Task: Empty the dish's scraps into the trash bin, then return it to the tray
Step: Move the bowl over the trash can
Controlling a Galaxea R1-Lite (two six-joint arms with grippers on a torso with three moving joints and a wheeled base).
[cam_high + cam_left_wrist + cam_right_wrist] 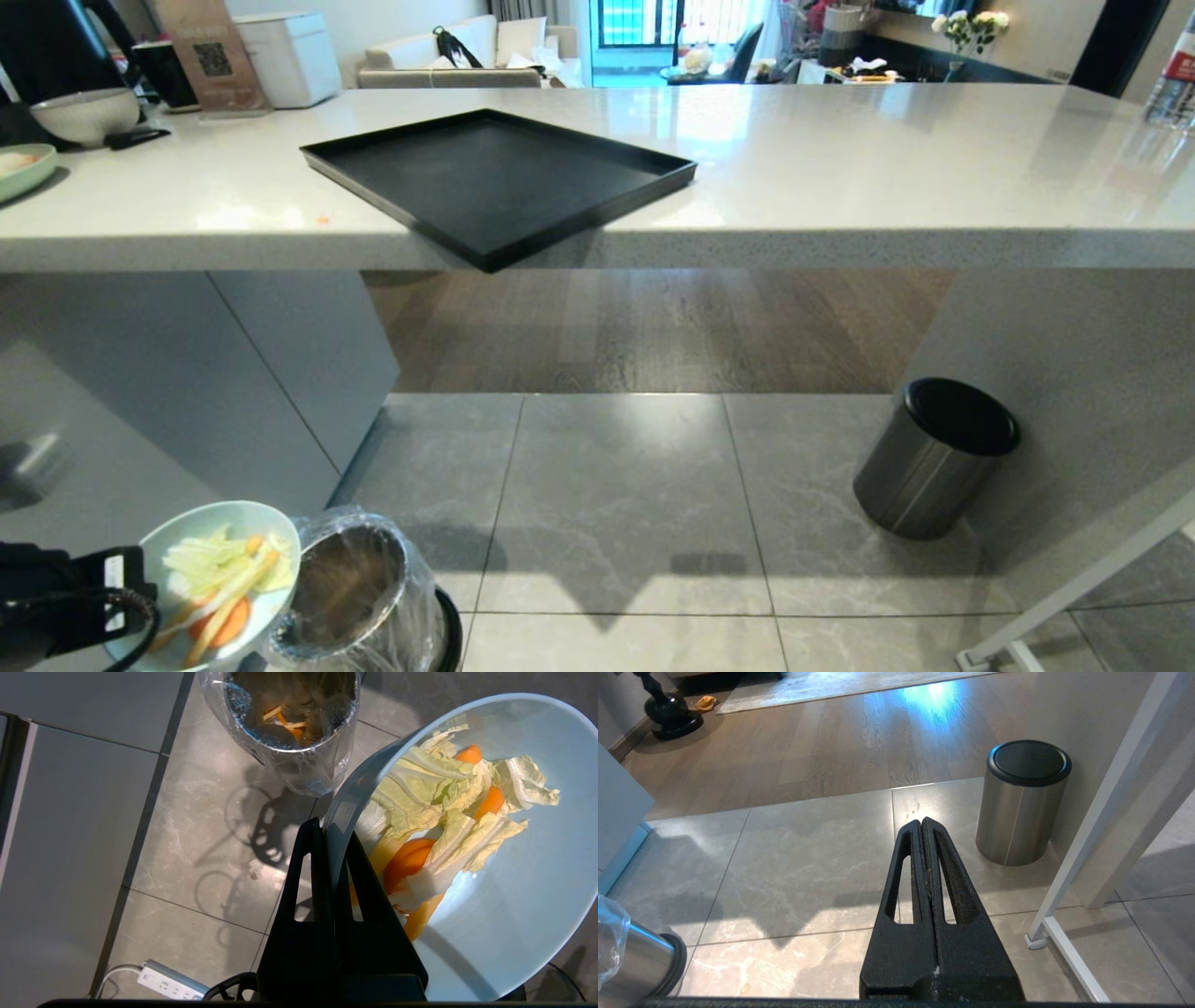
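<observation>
My left claw [332, 833] pinches the rim of the dish [504, 872], one finger inside the rim and one outside, pressed tight on the thin wall. The dish is a small round bowl, pale blue-white, smooth and plain, with a glossy glaze. I hold it low at my left, above the grey floor tiles [616, 504] and just beside the bin [359, 597], tilted so its open face turns partly up and partly toward the bin's side.

The scraps [448, 807] lie inside the dish: crinkled yellow-green cabbage pieces with pale ribs, several orange carrot slices, and a few thin pale sticks. In the head view they sit in the middle of the bowl and run down toward its lower edge.

The bin is a small shiny steel cylinder with a black base ring and a crinkled clear bag folded over its mouth. A few orange and pale bits show at its bottom.

The tray [495, 182] rests on the pale counter [840, 177], flat, black, low-rimmed, one corner poking over the front edge.

My right claw [923, 822] hangs over the floor tiles with its fingers pressed together on nothing, near a larger grey can [1024, 802].
</observation>
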